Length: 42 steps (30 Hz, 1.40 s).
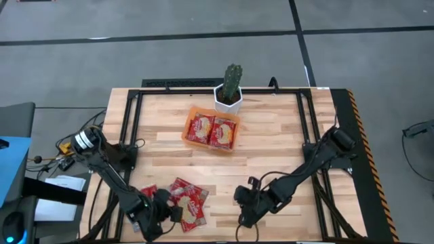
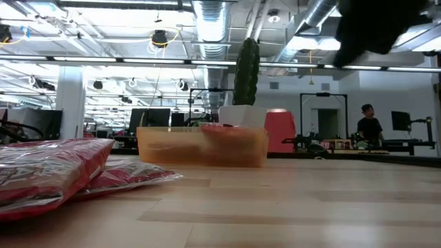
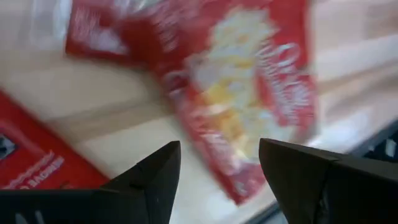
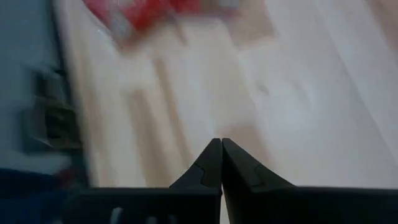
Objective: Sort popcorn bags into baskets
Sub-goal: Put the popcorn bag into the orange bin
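Several red popcorn bags (image 1: 188, 199) lie in a loose pile on the table near its front left, one more (image 1: 148, 193) just left of them. They also show in the low view (image 2: 48, 172). Two bags (image 1: 211, 130) lie flat in the orange tray (image 1: 189, 120) at the middle back. My left gripper (image 1: 173, 211) is open over the pile. In the left wrist view (image 3: 217, 168) its fingers stand apart above a bag with a yellow picture (image 3: 249, 106). My right gripper (image 1: 243, 211) is shut and empty over bare wood (image 4: 221, 155), right of the pile.
A white pot with a cactus (image 1: 229, 91) stands just behind the tray, and also shows in the low view (image 2: 247, 69). A black frame (image 1: 129, 129) runs along the table's sides. Bare wood (image 1: 271, 149) lies between the tray and the right arm. A person (image 2: 368, 124) stands far off.
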Each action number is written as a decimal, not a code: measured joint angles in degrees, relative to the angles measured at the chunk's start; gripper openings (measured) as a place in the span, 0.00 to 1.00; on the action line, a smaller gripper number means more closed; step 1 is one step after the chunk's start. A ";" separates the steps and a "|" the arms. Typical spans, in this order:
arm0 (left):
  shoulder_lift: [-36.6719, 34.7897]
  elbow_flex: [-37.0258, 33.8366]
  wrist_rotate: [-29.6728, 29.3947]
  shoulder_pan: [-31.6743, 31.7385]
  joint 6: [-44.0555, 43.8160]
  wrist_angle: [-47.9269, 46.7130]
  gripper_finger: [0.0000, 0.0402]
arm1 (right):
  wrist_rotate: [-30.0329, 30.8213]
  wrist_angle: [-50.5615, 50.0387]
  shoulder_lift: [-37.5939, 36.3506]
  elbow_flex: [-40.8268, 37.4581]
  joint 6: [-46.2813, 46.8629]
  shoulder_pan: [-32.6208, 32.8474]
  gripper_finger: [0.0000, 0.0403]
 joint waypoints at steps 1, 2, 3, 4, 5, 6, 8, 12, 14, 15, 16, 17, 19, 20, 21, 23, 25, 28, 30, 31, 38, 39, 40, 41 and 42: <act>1.43 0.00 0.46 0.00 -1.37 0.97 0.51 | -0.02 -0.30 0.47 -0.05 0.00 0.15 0.05; 2.60 0.00 1.15 0.08 -1.91 1.70 0.51 | -0.04 0.88 1.01 -0.08 0.15 0.15 0.05; 3.72 0.00 1.53 0.17 -2.03 2.56 0.51 | -0.05 1.52 1.41 -0.05 0.45 0.35 0.04; 4.90 -0.01 0.99 0.46 -2.11 4.43 0.51 | -0.08 1.49 1.58 -0.07 0.77 0.68 0.04; 5.91 0.09 -0.28 0.70 -2.07 6.67 0.51 | 0.01 1.38 1.76 0.02 0.92 0.89 0.05; 6.61 0.22 -1.89 0.78 -2.02 8.23 0.51 | 0.13 1.62 1.91 0.00 1.15 0.89 0.05; 8.07 0.20 -5.46 1.58 -1.78 10.29 0.51 | 0.51 2.11 2.38 -0.02 1.73 0.97 0.07; 9.03 0.15 -10.50 3.11 -1.36 10.76 0.51 | 1.34 2.67 2.15 0.02 1.99 0.80 0.08; 9.11 0.13 -10.98 3.62 -1.24 10.38 0.48 | 1.34 2.47 2.17 -0.01 1.59 0.31 0.08; 9.16 0.13 -11.12 3.95 -1.09 10.22 0.46 | 1.33 2.64 2.17 -0.03 1.53 0.02 0.07; 9.16 0.12 -11.18 4.38 -0.58 10.17 0.43 | 1.34 2.78 2.18 -0.02 1.47 -0.30 0.07; 9.16 0.11 -11.43 4.87 0.39 10.02 0.39 | 1.34 2.71 2.19 -0.02 1.13 -0.55 0.06; 9.23 0.09 -12.45 6.01 1.91 9.62 0.30 | 1.35 2.85 2.17 -0.02 0.52 -1.18 0.05; 9.23 0.04 -12.80 6.54 2.23 9.52 0.25 | 1.34 2.81 2.19 -0.02 0.25 -1.45 0.04; 9.23 0.04 -12.95 6.96 2.35 9.39 0.20 | 1.34 2.71 2.19 -0.02 -0.12 -1.69 0.04; 9.25 0.02 -13.09 7.81 3.56 9.50 0.09 | 1.34 2.71 2.19 -0.02 -0.44 -2.15 0.04; 9.26 0.00 -13.10 8.30 4.82 10.53 0.03 | 1.32 2.11 1.79 -0.03 -0.46 -2.35 0.05; 8.59 -0.08 -11.69 8.88 7.02 13.13 0.03 | 0.82 1.73 -0.09 -0.02 -0.50 -2.25 0.08; 7.32 -0.15 -11.20 8.94 9.13 13.67 0.02 | 0.87 0.29 -2.09 -0.02 -0.61 -1.99 0.08; 6.53 -0.15 -11.41 8.92 9.81 13.71 0.02 | 0.96 -0.14 -3.10 -0.02 -0.60 -1.99 0.08; -0.06 -0.15 -13.33 10.14 17.75 12.20 0.01 | 4.08 -5.27 -11.52 0.00 -0.66 -1.85 0.04; -1.03 -0.15 -13.71 10.43 18.82 11.93 0.01 | 4.99 -5.74 -12.48 0.00 -0.65 -1.73 0.04; -1.92 -0.13 -14.40 10.78 20.01 11.35 0.01 | 5.87 -6.28 -13.46 0.00 -0.66 -1.71 0.04; -2.68 -0.14 -15.11 11.31 21.28 11.12 0.01 | 6.64 -7.36 -14.45 0.00 -0.66 -1.69 0.04; -3.39 -0.13 -15.49 11.79 22.52 11.14 0.01 | 7.37 -8.39 -15.41 0.00 -0.65 -1.65 0.05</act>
